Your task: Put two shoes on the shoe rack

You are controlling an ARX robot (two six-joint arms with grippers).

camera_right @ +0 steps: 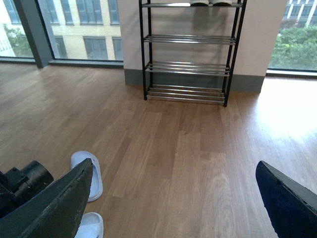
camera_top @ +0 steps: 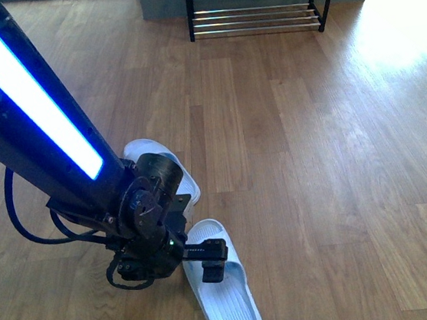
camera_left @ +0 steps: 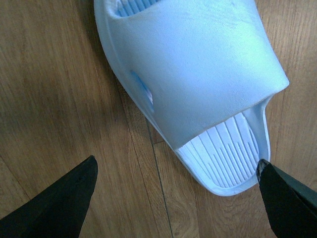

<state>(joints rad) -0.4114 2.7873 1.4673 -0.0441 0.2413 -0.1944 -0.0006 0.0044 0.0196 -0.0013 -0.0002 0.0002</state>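
The two shoes are pale blue-white slide sandals on the wood floor, not sneakers. The near one [camera_top: 232, 308] lies under my left gripper [camera_top: 212, 259], which hangs open over its strap. The other [camera_top: 144, 148] lies behind it, partly hidden by the arm. In the left wrist view the slide [camera_left: 198, 64] fills the frame, its ribbed open end between the spread fingers of the left gripper [camera_left: 177, 166]. The black shoe rack [camera_top: 259, 17] stands far ahead by the wall. My right gripper [camera_right: 174, 166] is open and empty above the floor, facing the rack [camera_right: 190, 67]. Both slides [camera_right: 94, 173] [camera_right: 91, 225] show beside it.
Bare wood floor [camera_top: 296, 143] stretches between the slides and the rack. A grey skirting and white wall [camera_right: 257, 34] stand behind the rack, with windows on both sides. Something pale [camera_right: 210, 2] rests on the rack's top tier. Black cables [camera_top: 20, 221] loop off the left arm.
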